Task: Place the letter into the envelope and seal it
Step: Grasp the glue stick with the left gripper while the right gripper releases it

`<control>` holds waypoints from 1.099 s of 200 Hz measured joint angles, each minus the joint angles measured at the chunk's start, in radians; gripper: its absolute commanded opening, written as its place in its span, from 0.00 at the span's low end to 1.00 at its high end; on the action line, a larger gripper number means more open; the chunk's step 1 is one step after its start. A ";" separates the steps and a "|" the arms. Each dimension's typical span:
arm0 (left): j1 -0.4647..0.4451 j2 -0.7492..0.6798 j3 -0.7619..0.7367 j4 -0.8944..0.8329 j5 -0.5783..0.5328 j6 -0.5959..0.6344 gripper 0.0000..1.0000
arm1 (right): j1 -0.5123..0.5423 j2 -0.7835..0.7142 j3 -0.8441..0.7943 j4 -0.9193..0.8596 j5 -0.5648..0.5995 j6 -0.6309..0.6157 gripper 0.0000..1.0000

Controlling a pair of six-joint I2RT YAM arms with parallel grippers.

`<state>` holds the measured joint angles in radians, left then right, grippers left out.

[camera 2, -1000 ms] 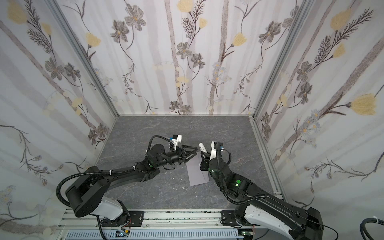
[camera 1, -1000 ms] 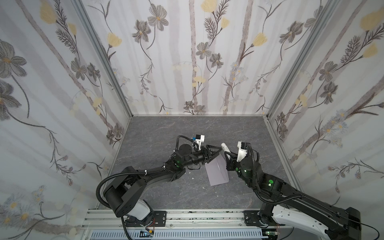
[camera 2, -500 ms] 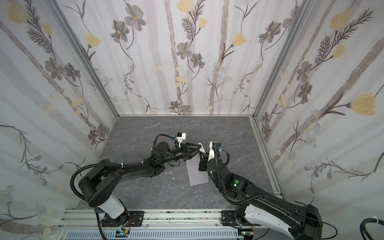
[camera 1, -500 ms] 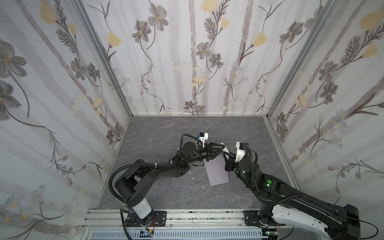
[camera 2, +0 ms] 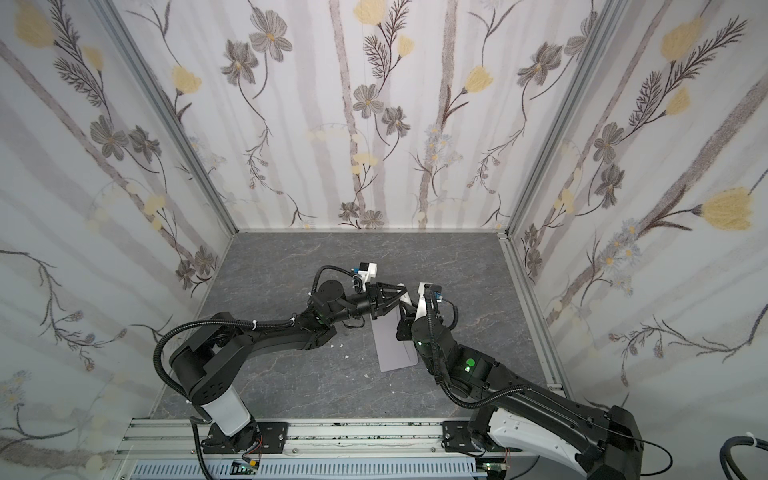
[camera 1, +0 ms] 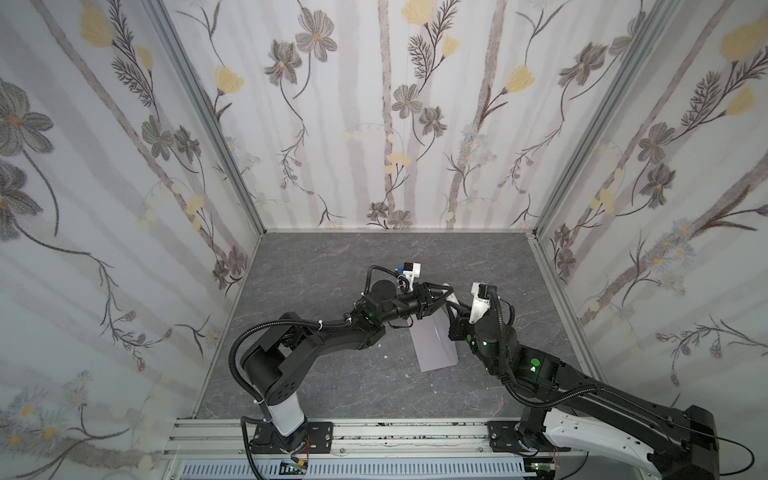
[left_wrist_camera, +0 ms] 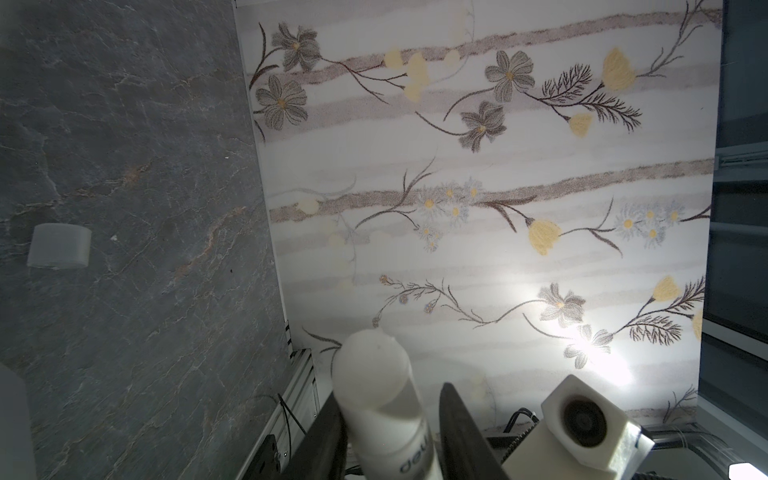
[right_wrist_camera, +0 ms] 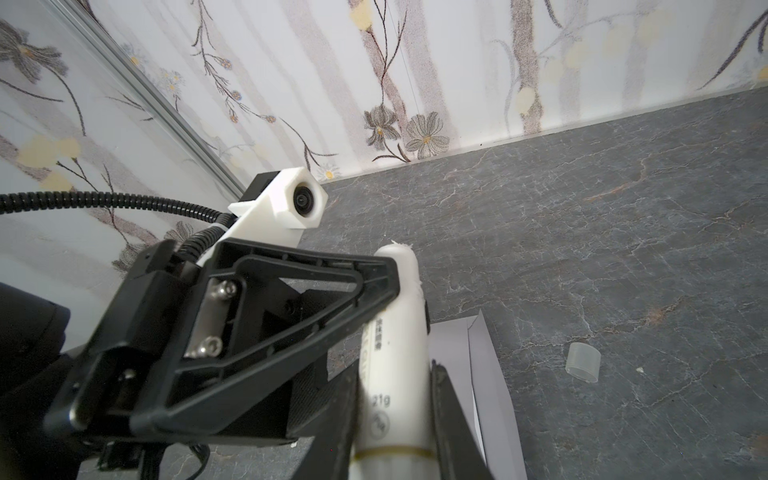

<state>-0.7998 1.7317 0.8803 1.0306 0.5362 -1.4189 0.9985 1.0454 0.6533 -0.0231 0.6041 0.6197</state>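
You are in the sealing part of the job, and the work right now is on the glue stick (right_wrist_camera: 395, 316), not on the paper. Your right gripper (right_wrist_camera: 395, 374) is clamped on the lower body of the tube, with the uncapped white glue end pointing up and away from it. Your left gripper (left_wrist_camera: 388, 395) has its jaws on either side of the upper tube; they sit very near it, but I cannot tell whether they are pressing on it. The clear cap (right_wrist_camera: 583, 361) lies on the table (camera 1: 332, 270), well apart from both arms. The envelope (camera 1: 432, 345) lies flat on the table just under and beside the two grippers, and neither one is touching it. The letter shows in no view. It is probably already inside the envelope, though you cannot confirm that from here, nor how the flap lies. Next, settle which gripper carries the tube and keep it from slipping. Then bring the glue end down onto the flap with light pressure, so the thin paper does not drag or crease.
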 measured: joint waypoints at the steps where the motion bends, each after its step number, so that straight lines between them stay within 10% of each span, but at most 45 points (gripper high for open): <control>1: 0.000 0.001 0.001 0.000 0.000 -0.001 0.35 | 0.000 0.000 0.000 0.000 0.000 0.000 0.00; 144: -0.001 0.040 0.038 0.025 0.003 -0.044 0.38 | 0.001 0.022 0.001 0.026 0.020 0.000 0.00; 210: 0.000 0.048 0.042 0.041 0.006 -0.093 0.00 | 0.001 0.026 0.003 0.030 0.023 0.000 0.00; 220: 0.000 0.047 0.042 0.042 0.005 -0.089 0.00 | 0.001 0.025 0.001 0.033 0.023 0.000 0.15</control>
<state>-0.7998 1.7790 0.9218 1.0721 0.5415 -1.5078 0.9993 1.0706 0.6544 0.0101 0.6273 0.6197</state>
